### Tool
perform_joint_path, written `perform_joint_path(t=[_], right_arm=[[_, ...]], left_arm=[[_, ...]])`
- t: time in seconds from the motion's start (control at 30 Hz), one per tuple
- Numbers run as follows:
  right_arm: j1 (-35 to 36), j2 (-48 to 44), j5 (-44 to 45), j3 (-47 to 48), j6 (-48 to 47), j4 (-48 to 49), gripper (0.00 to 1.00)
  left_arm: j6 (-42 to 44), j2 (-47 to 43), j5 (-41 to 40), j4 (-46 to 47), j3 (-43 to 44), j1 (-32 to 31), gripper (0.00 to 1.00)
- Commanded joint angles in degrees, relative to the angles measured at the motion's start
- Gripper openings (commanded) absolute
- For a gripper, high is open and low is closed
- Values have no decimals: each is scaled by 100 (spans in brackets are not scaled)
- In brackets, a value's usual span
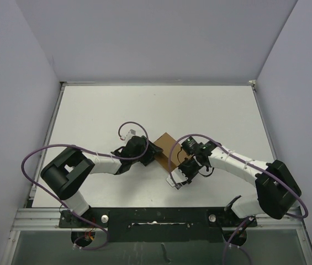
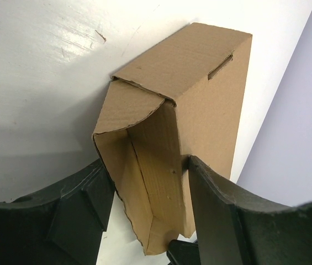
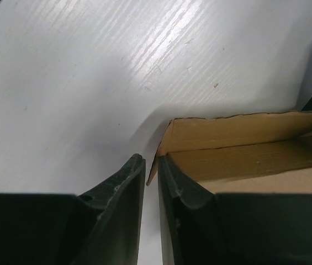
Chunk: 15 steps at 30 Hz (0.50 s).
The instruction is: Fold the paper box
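The paper box [image 1: 165, 144] is a brown cardboard carton lying on the white table between my two arms. In the left wrist view the paper box [image 2: 200, 94] shows its open end, with a rounded flap folded in at the top. My left gripper [image 2: 147, 164] straddles that end, both fingers pressed on its outer side walls; from above, the left gripper [image 1: 151, 152] is at the box's left edge. My right gripper [image 3: 151, 160] is almost closed on the corner of one wall of the paper box [image 3: 244, 149], one finger inside and one outside. From above, the right gripper [image 1: 184, 163] meets the box's near right side.
The white table [image 1: 117, 110] is bordered by pale walls on three sides. Purple cables [image 1: 34, 157] loop off both arms. A black rail [image 1: 156, 218] with the arm bases runs along the near edge.
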Motion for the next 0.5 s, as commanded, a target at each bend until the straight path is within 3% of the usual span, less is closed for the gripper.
perform_joint_path(t=[0.0, 0.33, 0.47], right_arm=[[94, 70, 166, 28, 105, 215, 18], [266, 141, 361, 74, 142, 304, 1], [341, 266, 378, 278, 69, 149, 0]], left_arm=[[202, 266, 86, -359, 25, 9, 51], [199, 346, 157, -305, 36, 17, 50], [214, 370, 183, -309, 47, 17, 50]])
